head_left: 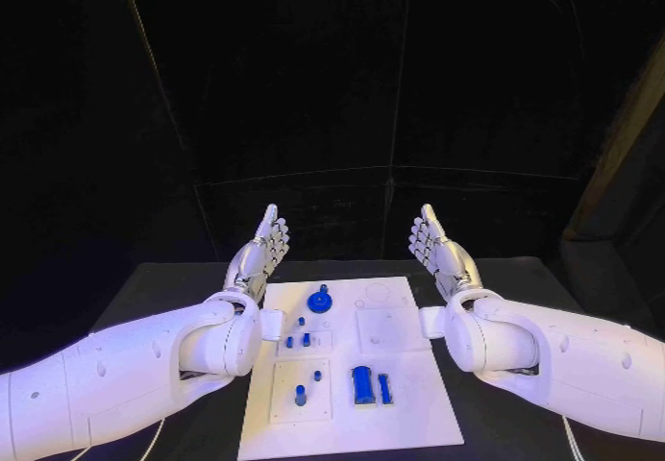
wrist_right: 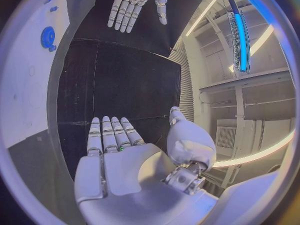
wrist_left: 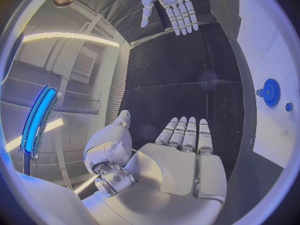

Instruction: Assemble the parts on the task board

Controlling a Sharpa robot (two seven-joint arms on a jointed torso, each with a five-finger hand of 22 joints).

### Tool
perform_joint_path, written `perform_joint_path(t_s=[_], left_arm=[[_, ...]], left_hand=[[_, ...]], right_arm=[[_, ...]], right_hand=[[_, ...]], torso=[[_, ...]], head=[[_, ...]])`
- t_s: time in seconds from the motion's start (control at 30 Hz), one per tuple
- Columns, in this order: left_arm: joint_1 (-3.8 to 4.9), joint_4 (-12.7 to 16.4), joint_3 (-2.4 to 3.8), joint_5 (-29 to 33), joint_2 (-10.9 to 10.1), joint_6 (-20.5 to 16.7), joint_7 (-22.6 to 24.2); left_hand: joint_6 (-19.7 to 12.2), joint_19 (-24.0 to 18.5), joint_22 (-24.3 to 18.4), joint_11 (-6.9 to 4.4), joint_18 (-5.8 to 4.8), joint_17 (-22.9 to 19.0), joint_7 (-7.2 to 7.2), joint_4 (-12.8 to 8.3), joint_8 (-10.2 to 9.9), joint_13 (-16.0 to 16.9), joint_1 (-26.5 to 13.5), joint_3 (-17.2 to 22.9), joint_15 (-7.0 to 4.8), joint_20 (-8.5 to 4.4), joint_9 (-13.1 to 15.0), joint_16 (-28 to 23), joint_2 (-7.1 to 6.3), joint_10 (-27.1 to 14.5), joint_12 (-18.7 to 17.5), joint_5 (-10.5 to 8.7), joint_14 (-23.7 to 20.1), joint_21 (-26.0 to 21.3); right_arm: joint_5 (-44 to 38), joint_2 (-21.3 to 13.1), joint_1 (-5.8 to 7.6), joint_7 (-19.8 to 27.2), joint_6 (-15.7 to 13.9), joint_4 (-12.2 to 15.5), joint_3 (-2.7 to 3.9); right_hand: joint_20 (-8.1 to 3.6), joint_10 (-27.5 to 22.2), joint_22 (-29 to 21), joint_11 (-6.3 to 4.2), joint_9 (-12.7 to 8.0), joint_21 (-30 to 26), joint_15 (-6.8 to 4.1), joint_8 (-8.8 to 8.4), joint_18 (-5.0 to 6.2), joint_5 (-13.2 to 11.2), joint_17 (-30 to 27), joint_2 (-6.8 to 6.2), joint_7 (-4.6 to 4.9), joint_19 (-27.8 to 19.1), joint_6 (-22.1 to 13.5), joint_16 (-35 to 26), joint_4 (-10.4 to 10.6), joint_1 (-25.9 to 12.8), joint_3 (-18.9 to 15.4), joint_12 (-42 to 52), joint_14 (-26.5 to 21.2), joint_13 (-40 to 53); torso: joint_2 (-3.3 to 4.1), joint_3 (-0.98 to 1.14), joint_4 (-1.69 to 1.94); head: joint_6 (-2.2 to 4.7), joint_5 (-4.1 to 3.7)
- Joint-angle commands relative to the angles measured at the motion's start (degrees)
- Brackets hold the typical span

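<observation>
The white task board [head_left: 416, 403] lies in the middle of the black table. On it sit a blue gear [head_left: 320, 302], several small blue pegs [head_left: 297, 339] and two larger blue cylinders [head_left: 364, 384] near the front. My left hand [head_left: 260, 250] is raised at the board's far left corner, fingers straight and together, holding nothing. My right hand [head_left: 439, 247] mirrors it at the far right corner, also flat and empty. The left wrist view shows my left hand [wrist_left: 181, 155], the gear [wrist_left: 271, 92] and the right hand [wrist_left: 170, 4]; the right wrist view shows my right hand [wrist_right: 119, 157], the gear [wrist_right: 48, 37] and the left hand [wrist_right: 134, 2].
The black table [head_left: 166, 288] extends on both sides of the board. A dark curtain backdrop stands behind the table. Empty recesses [head_left: 377, 291] mark the board's far right part.
</observation>
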Motion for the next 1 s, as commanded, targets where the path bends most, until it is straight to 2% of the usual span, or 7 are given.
perform_joint_path(t_s=[0.03,0.53,0.6,0.63,0.73,0.77,1.0], left_arm=[[-0.04,0.8,0.21,-0.7,-0.2,-6.6,0.7],[-0.05,0.9,0.22,-0.7,-0.2,-6.6,0.7],[-0.05,0.9,0.22,-0.7,-0.2,-6.6,0.7],[-0.05,0.9,0.22,-0.7,-0.2,-6.6,0.7],[-0.05,0.9,0.22,-0.7,-0.2,-6.6,0.7],[-0.05,0.9,0.22,-0.7,-0.2,-6.6,0.7],[-0.05,0.9,0.22,-0.7,-0.2,-6.6,0.7]], left_hand=[[-4.4,-3.7,-0.3,-0.19,-1.26,-0.1,-0.47,0.2,-0.5,-0.1,-5.5,-2.2,-0.15,-1.18,-0.1,-1.0,-0.02,-4.7,-0.4,-0.21,-4.4,-0.5],[-8.3,-7.1,-0.3,-0.19,-1.26,-0.1,-0.47,0.2,-0.5,-0.1,-10.5,-2.2,-0.15,-1.18,-0.1,-1.0,-0.02,-8.9,-0.4,-0.21,-8.3,-0.5],[-13.3,-11.3,-0.3,-0.19,-1.26,-0.1,-0.47,0.2,-0.5,-0.1,-12.5,-2.2,-0.15,-1.18,-0.1,-1.0,-0.02,-14.2,-0.4,-0.21,-13.3,-0.5],[-13.3,-11.3,-0.3,-0.19,-1.26,-0.1,-0.47,0.2,-0.5,-0.1,-16.7,-2.2,-0.15,-1.18,-0.1,-1.0,-0.02,-14.2,-0.4,-0.21,-13.3,-0.5],[-13.3,-11.3,-0.3,-0.19,-1.26,-0.1,-0.47,0.2,-0.5,-0.1,-16.7,-2.2,-0.15,-1.18,-0.1,-1.0,-0.02,-14.2,-0.4,-0.21,-13.3,-0.5],[-13.3,-11.3,-0.3,-0.19,-1.26,-0.1,-0.47,0.2,-0.5,-0.1,-16.7,-2.2,-0.15,-1.18,-0.1,-1.0,-0.02,-14.2,-0.4,-0.21,-13.3,-0.5],[-13.3,-11.3,-0.3,-0.19,-1.26,-0.1,-0.47,0.2,-0.5,-0.1,-16.7,-2.2,-0.15,-1.18,-0.1,-1.0,-0.02,-14.2,-0.4,-0.21,-13.3,-0.5]], right_arm=[[1.4,0.0,0.09,1.6,-2.4,0.2,0.08],[1.4,0.0,0.09,1.6,-2.4,0.2,0.08],[1.4,0.0,0.09,1.6,-2.4,0.2,0.08],[1.4,0.0,0.09,1.6,-2.4,0.2,0.08],[1.4,0.0,0.09,1.6,-2.4,0.2,0.08],[1.4,0.0,0.09,1.6,-2.4,0.2,0.08],[1.4,0.0,0.09,1.6,-2.4,0.2,0.08]], right_hand=[[-0.53,-5.2,-1.5,-0.10,-0.1,-1.3,0.00,-0.22,-2.16,-0.8,-0.1,0.00,-0.35,-4.6,-4.6,-0.3,-0.4,-6.7,0.0,-0.2,-5.5,-0.1],[-0.53,-9.9,-1.5,-0.10,-0.1,-1.3,0.00,-0.22,-2.16,-0.8,-0.1,0.00,-0.35,-8.8,-8.7,-0.3,-0.4,-12.9,0.0,-0.2,-10.5,-0.1],[-0.53,-10.4,-1.5,-0.10,-0.1,-1.3,0.00,-0.22,-2.16,-0.8,-0.1,0.00,-0.35,-9.2,-9.0,-0.3,-0.4,-13.5,0.0,-0.2,-11.0,-0.1],[-0.53,-10.7,-1.5,-0.10,-0.1,-1.3,0.00,-0.22,-2.16,-0.8,-0.1,0.00,-0.35,-9.4,-9.3,-0.3,-0.4,-13.7,0.0,-0.2,-11.3,-0.1],[-0.53,-15.9,-1.5,-0.10,-0.1,-1.3,0.00,-0.22,-2.16,-0.8,-0.1,0.00,-0.35,-14.1,-13.9,-0.3,-0.4,-15.6,0.0,-0.2,-12.6,-0.1],[-0.53,-15.9,-1.5,-0.10,-0.1,-1.3,0.00,-0.22,-2.16,-0.8,-0.1,0.00,-0.35,-14.1,-13.9,-0.3,-0.4,-20.5,0.0,-0.2,-16.7,-0.1],[-0.53,-15.9,-1.5,-0.10,-0.1,-1.3,0.00,-0.22,-2.16,-0.8,-0.1,0.00,-0.35,-14.1,-13.9,-0.3,-0.4,-20.5,0.0,-0.2,-16.7,-0.1]], torso=[[0.01,0.00,0.00],[0.01,0.00,0.00],[0.01,0.00,0.00],[0.01,0.00,0.00],[0.01,0.00,0.00],[0.01,0.00,0.00],[0.01,0.00,0.00]], head=[[-0.01,-0.01],[-0.01,-0.01],[-0.01,-0.01],[-0.01,-0.01],[-0.01,-0.01],[-0.01,-0.01],[-0.01,-0.01]])
